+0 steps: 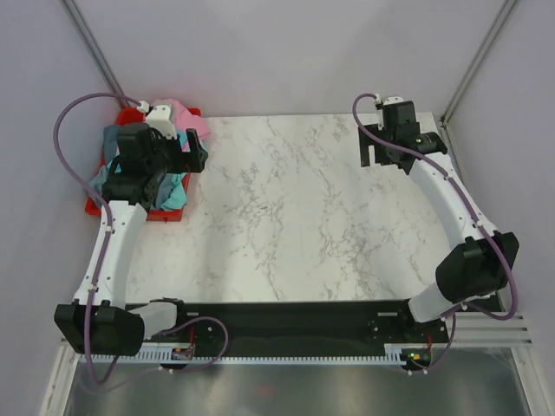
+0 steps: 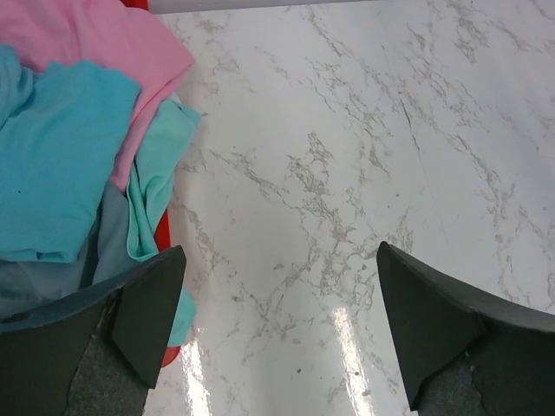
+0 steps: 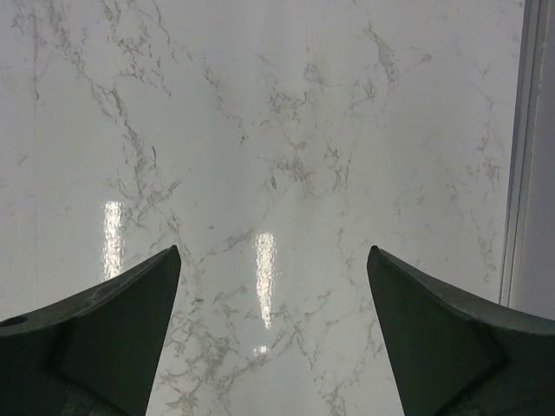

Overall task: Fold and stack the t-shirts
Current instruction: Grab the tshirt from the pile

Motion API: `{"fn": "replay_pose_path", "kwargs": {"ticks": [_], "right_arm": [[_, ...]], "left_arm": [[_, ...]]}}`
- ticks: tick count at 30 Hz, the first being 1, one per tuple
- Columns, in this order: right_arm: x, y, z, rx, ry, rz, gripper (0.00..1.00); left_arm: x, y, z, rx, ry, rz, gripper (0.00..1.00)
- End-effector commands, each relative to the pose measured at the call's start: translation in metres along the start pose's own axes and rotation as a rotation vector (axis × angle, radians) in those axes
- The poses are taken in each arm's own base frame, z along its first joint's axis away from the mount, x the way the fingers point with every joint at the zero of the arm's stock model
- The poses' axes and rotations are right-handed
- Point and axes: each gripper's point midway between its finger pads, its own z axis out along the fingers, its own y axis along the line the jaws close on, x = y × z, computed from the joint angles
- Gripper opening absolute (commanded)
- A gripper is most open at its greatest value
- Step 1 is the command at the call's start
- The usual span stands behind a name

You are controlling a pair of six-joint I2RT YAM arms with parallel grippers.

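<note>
The t-shirts lie heaped in a red bin [image 1: 176, 214] at the table's far left: a pink one [image 1: 189, 117] [image 2: 113, 43], a bright teal one [image 2: 52, 165], a lighter teal one [image 2: 156, 173] and a grey-blue one [image 2: 52, 277]. Some cloth hangs over the bin's right rim. My left gripper [image 1: 198, 153] [image 2: 279, 286] hovers open just right of the heap, above bare marble, with nothing between its fingers. My right gripper [image 1: 375, 147] [image 3: 273, 286] is open and empty over the far right of the table.
The white marble tabletop [image 1: 286, 208] spans the middle. A metal frame post [image 1: 473, 65] rises at the far right corner, and the table's right edge rail [image 3: 520, 156] shows in the right wrist view. Grey walls close the back and sides.
</note>
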Motion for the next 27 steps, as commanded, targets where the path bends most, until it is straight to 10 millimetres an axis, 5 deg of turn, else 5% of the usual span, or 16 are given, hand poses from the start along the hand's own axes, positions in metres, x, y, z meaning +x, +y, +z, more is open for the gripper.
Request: {"fn": "replay_pose_path", "kwargs": {"ticks": [1, 6, 9, 12, 13, 17, 22, 27], "right_arm": [[0.008, -0.006, 0.013, 0.045, 0.032, -0.045, 0.98], [-0.006, 0.01, 0.049, -0.011, 0.064, -0.117, 0.98], [-0.038, 0.015, 0.05, -0.038, 0.002, -0.145, 0.98], [-0.067, 0.011, 0.038, -0.023, -0.073, -0.144, 0.98], [-0.07, 0.011, 0.034, -0.026, -0.087, -0.147, 0.98], [-0.059, 0.017, 0.03, -0.071, -0.077, -0.159, 0.98], [-0.038, 0.025, 0.04, -0.112, -0.029, -0.147, 0.98], [-0.044, 0.027, 0.03, -0.132, -0.055, -0.17, 0.98]], "left_arm": [[0.004, -0.006, -0.005, 0.047, 0.011, 0.043, 1.0], [0.026, 0.008, -0.019, -0.01, 0.041, 0.158, 1.0], [0.05, 0.011, -0.003, 0.014, 0.116, 0.202, 1.0], [0.057, 0.01, 0.019, 0.065, 0.167, 0.218, 0.98], [0.044, 0.01, 0.023, 0.064, 0.148, 0.223, 0.98], [0.028, 0.042, 0.06, -0.029, 0.165, 0.315, 0.81], [0.02, 0.113, 0.112, -0.202, 0.245, 0.25, 0.84], [0.02, 0.14, 0.134, -0.265, 0.303, 0.227, 0.81]]}}
